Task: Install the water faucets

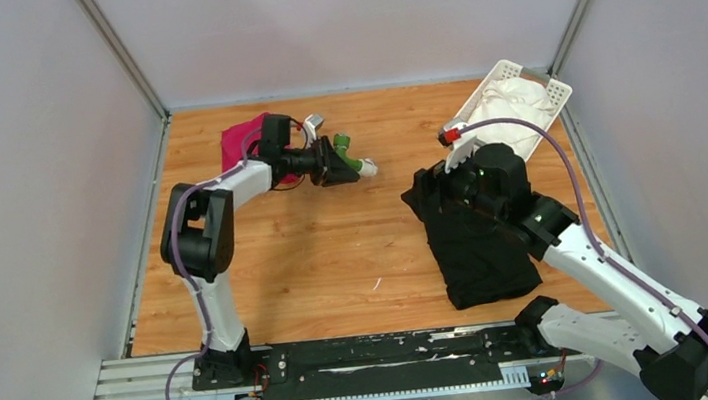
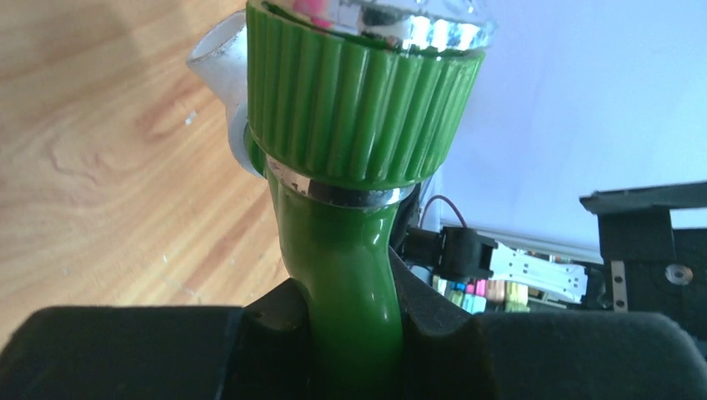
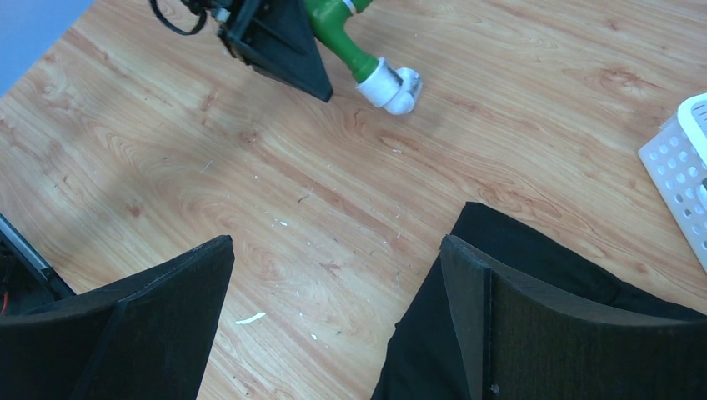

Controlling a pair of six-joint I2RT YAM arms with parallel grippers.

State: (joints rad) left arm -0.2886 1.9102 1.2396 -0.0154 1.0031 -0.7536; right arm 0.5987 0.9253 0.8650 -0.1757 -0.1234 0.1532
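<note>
My left gripper (image 1: pixel 338 167) is shut on the green tap (image 1: pixel 346 154) near the far middle of the table. In the left wrist view the tap's green neck (image 2: pixel 346 275) sits clamped between my black pads, its ribbed round knob (image 2: pixel 363 100) above. The white pipe fitting (image 1: pixel 367 169) sits on the tap's end, against the wood; it also shows in the right wrist view (image 3: pixel 392 86) and in the left wrist view (image 2: pixel 221 62). My right gripper (image 3: pixel 338 283) is open and empty, over the left edge of the black cloth (image 1: pixel 475 236).
A red cloth (image 1: pixel 241 144) lies behind the left arm at the far left. A white perforated basket (image 1: pixel 552 99) holding a white cloth stands at the far right. Grey walls close in the table on three sides.
</note>
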